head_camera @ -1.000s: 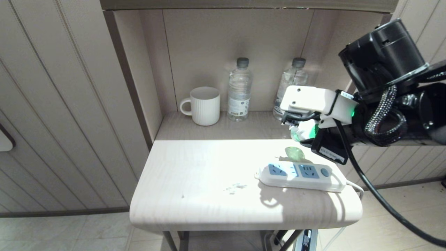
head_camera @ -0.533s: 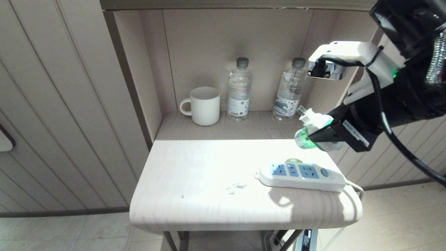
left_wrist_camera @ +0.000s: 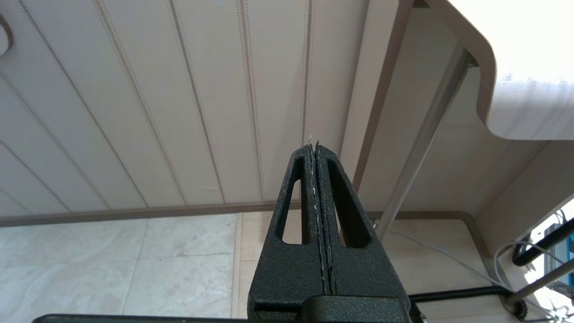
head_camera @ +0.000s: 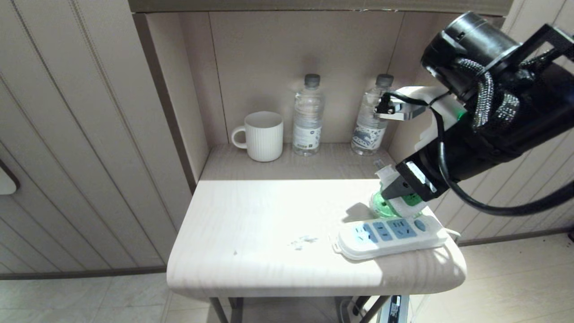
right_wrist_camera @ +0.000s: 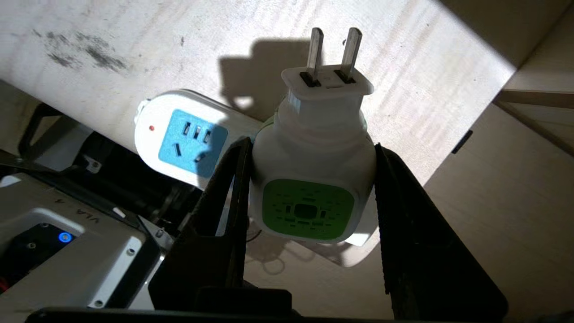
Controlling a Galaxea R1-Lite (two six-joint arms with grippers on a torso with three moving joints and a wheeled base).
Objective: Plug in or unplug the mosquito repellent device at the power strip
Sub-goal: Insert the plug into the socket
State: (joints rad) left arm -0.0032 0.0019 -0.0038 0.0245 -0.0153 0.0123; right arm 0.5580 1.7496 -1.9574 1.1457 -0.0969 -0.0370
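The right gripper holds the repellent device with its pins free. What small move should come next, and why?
Probably lower the device and set it down on the table behind the power strip. The right gripper clamps the mosquito repellent device just behind the strip, and its two bare pins point away from the blue sockets, so it is already unplugged.

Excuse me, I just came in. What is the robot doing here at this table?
The right gripper holds the mosquito repellent device by its white head, one finger on each side. The two metal prongs are bare, in no socket, so the device is unplugged. It hangs just behind the power strip, which lies near the right end of the table. A mug and two water bottles stand untouched at the back. The left gripper is shut and parked low beside the table.
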